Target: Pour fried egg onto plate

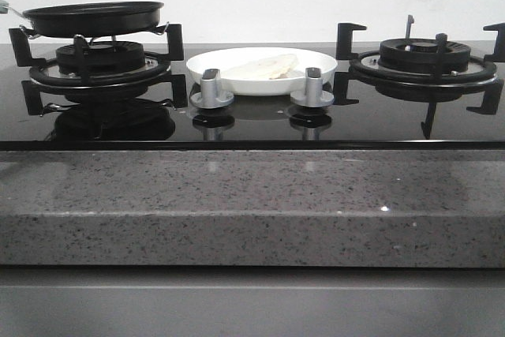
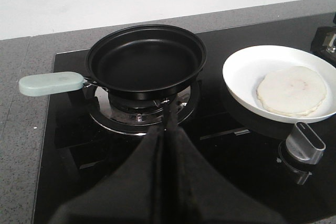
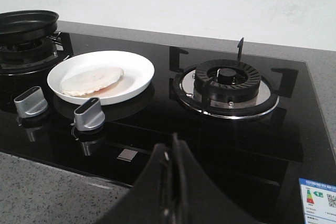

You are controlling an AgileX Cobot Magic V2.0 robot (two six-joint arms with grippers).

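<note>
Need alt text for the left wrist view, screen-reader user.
An empty black frying pan with a pale green handle sits on a gas burner, and beside it a white plate holds the fried egg, which shows only pale white with no yolk visible. The left pincer, shut and holding nothing, points toward the pan.

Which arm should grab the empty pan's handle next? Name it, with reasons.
Left. The left tool faces the pan, handle leftward; the right tool sits by the other burner, beyond the plate.
</note>
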